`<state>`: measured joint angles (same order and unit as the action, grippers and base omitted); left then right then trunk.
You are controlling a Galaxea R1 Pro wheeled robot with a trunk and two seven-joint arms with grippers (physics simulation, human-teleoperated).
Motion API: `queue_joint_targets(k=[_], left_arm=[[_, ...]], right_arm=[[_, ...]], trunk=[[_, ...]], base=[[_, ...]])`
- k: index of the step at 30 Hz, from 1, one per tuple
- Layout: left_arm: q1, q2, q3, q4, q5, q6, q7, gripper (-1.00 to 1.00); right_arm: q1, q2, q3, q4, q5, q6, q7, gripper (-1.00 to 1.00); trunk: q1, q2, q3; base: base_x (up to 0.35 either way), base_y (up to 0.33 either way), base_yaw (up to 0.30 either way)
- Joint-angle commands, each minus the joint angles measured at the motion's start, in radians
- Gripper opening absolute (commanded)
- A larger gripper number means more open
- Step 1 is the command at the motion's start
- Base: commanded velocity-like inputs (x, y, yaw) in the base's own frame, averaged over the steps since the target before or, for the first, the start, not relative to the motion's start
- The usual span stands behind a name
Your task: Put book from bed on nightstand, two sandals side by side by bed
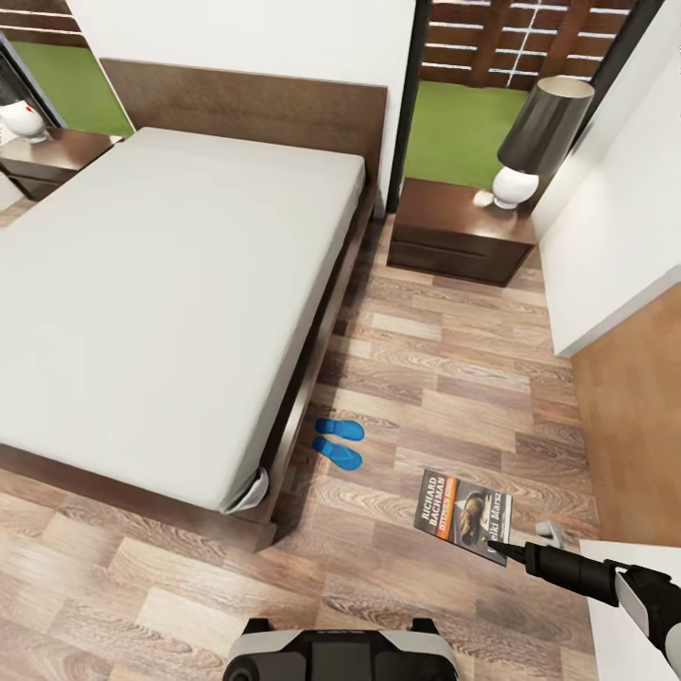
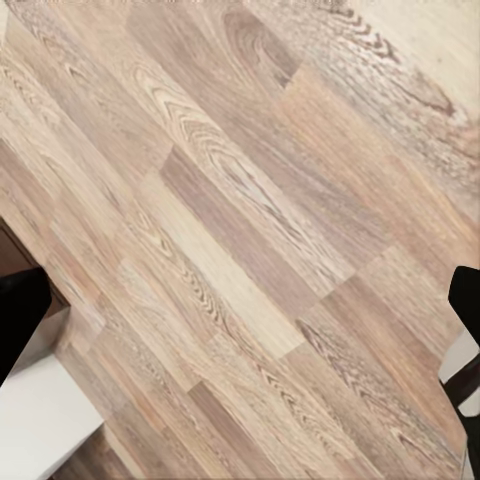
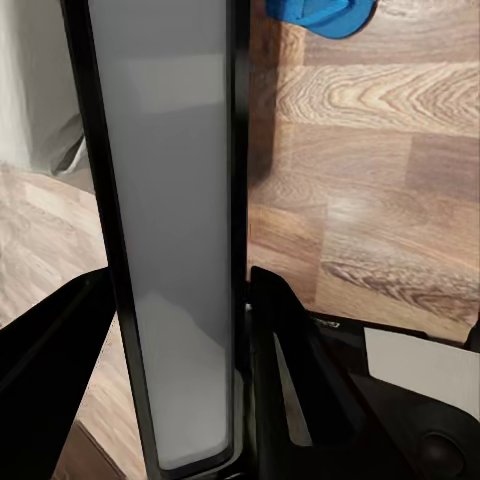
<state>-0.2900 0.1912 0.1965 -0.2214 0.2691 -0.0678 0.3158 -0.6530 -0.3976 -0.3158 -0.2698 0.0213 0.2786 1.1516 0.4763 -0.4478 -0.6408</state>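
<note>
The book (image 1: pixel 463 517), dark with an orange band, hangs over the wooden floor to the right of the bed (image 1: pixel 161 265). My right gripper (image 1: pixel 506 547) is shut on its near corner. In the right wrist view the book (image 3: pixel 170 250) stands edge-on between the two black fingers (image 3: pixel 300 380). Two blue sandals (image 1: pixel 339 441) lie side by side on the floor, close to the bed's right side, and one sandal (image 3: pixel 320 12) shows past the book. A nightstand (image 1: pixel 459 232) stands right of the headboard and another nightstand (image 1: pixel 47 156) left of it. My left gripper (image 2: pixel 240 310) is open over bare floor.
A lamp (image 1: pixel 534 142) with a dark shade stands on the right nightstand. A white wall (image 1: pixel 615 236) runs along the right. A small grey part of my right gripper shows beside the book. My base (image 1: pixel 340 653) shows at the bottom.
</note>
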Motion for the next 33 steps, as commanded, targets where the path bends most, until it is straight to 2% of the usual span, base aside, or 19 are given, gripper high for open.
queue_joint_targets(k=[1, 26, 33], left_arm=[[0.000, 0.000, -0.004, 0.001, 0.011, -0.005, 0.002, 1.00], [0.002, -0.022, -0.005, 0.001, 0.010, -0.008, 0.002, 1.00], [0.002, -0.024, -0.004, 0.000, 0.011, -0.004, 0.004, 1.00]], right_arm=[[0.000, 0.000, -0.006, 0.000, 0.003, 0.011, 0.010, -1.00], [0.000, -0.003, -0.006, 0.001, 0.003, 0.011, 0.033, -1.00], [0.023, -0.003, -0.007, 0.003, 0.003, 0.010, 0.027, -1.00]], trunk=[[0.001, -0.001, 0.001], [0.001, -0.001, 0.042], [0.001, -0.001, 0.054]], base=[[0.000, 0.000, 0.000], [0.000, 0.000, 0.000], [0.000, 0.000, 0.000]])
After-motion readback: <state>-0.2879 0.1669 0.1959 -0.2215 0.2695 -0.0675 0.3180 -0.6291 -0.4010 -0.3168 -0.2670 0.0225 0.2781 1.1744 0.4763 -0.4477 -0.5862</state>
